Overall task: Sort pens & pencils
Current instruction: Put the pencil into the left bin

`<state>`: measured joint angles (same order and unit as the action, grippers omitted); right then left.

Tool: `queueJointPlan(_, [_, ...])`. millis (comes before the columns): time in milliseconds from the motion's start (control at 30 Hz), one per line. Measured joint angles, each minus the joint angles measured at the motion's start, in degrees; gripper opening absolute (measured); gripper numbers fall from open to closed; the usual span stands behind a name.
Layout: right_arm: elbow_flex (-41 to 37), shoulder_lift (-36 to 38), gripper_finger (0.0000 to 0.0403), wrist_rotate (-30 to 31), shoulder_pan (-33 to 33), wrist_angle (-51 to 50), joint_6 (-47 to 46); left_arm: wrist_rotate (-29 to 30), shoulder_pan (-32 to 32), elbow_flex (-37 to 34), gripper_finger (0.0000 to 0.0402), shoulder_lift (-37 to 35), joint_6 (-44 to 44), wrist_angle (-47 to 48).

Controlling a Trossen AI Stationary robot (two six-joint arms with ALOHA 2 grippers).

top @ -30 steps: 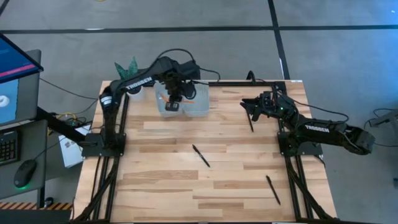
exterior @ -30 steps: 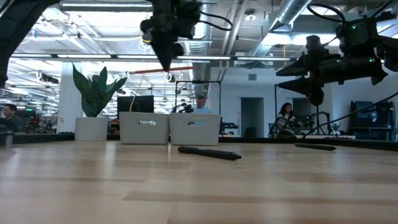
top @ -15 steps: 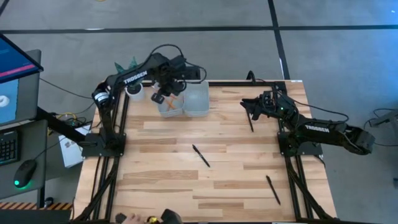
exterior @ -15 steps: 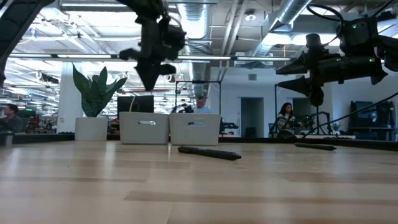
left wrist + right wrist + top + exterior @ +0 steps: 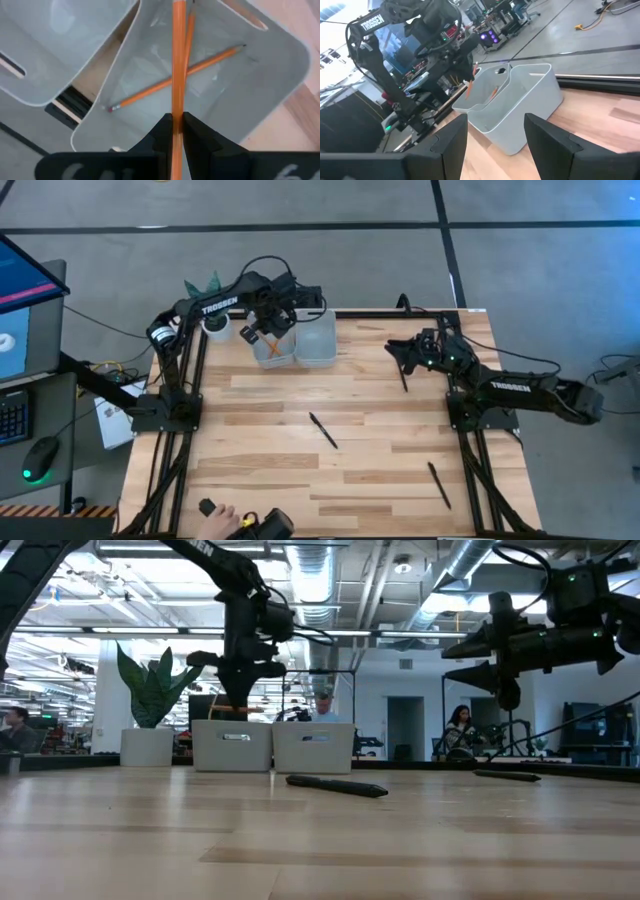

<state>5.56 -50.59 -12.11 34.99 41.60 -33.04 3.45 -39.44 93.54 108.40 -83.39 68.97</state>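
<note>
My left gripper hangs over the left one of two pale bins at the table's far edge and is shut on an orange pencil. Two more pencils lie crossed on that bin's floor. Three black pens lie flat on the table: one mid-table, one near the right front, one under my right gripper. My right gripper hovers open above that pen, its fingers spread about halfway. My left gripper pinches the orange pencil's shaft between its two fingers. The pencil runs along the fingers and sticks out ahead of them, over the left bin's inside. Its far end leaves the picture, so whether it touches the bin cannot be told.
The second bin stands right beside the first. A plant in a white pot stands on the table near its far left corner. A person's hand with a dark object shows at the table's near edge. Bare wood lies between the pens.
My left gripper has swung from above the bins' middle toward the table's left, turned and tipped, and come down a little over the left bin, still holding the pencil. A person's hand has come into view at the near edge.
</note>
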Motion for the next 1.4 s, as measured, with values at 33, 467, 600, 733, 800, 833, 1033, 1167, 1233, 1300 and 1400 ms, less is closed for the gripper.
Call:
queueJointPlan(33, [0.0, 0.0, 0.0217, 0.32, -0.32, -0.02, 0.02, -0.19, -0.02, -0.11, 0.0022, 0.06, 0.04, -0.6])
queueJointPlan(467, [0.0, 0.0, 0.0217, 1.78, -1.23, 0.0, 0.02, -2.74, -0.15, -0.1, 0.0022, 0.44, 0.89, -3.1])
queueJointPlan(600, [0.0, 0.0, 0.0217, 1.78, -1.23, -0.02, 0.0, -2.55, -0.15, -0.1, 0.0022, 0.45, 0.92, -3.16])
queueJointPlan(733, [0.0, 0.0, 0.0217, 1.76, -1.23, -0.02, 0.0, -1.55, -0.2, -0.07, 0.0022, 1.81, 1.37, -2.87])
queueJointPlan(800, [0.0, 0.0, 0.0217, 1.74, -1.25, -0.02, 0.0, -1.21, -0.22, -0.07, 0.0022, 2.91, 1.46, -2.64])
queueJointPlan(833, [0.0, 0.0, 0.0217, 1.74, -1.25, -0.02, 0.0, -1.14, -0.22, -0.07, 0.0022, 3.49, 1.62, -2.62])
queueJointPlan(1033, [0.0, 0.0, 0.0217, 1.72, -1.26, -0.02, 0.0, -0.05, -0.17, -0.07, 0.0022, 6.85, 3.07, -2.54])
queueJointPlan(1167, [0.0, 0.0, 0.0217, 1.72, -1.28, -0.04, 0.0, 0.24, -0.2, -0.07, 0.0022, 9.3, 3.11, -2.53])
queueJointPlan(1233, [0.0, 0.0, 0.0217, 1.69, -1.28, -0.04, 0.0, 0.3, -0.2, -0.07, 0.0022, 10.36, 3.53, -2.56])
queueJointPlan(1300, [0.0, 0.0, 0.0217, 1.69, -1.28, -0.08, 0.0, 0.28, -0.2, -0.09, 0.0022, 10.94, 4.76, -2.84])
queueJointPlan(1400, [0.0, 0.0, 0.0217, 1.69, -1.28, -0.57, 0.0, 0.29, -0.2, -0.07, 0.0025, 10.86, 6.73, -4.86])
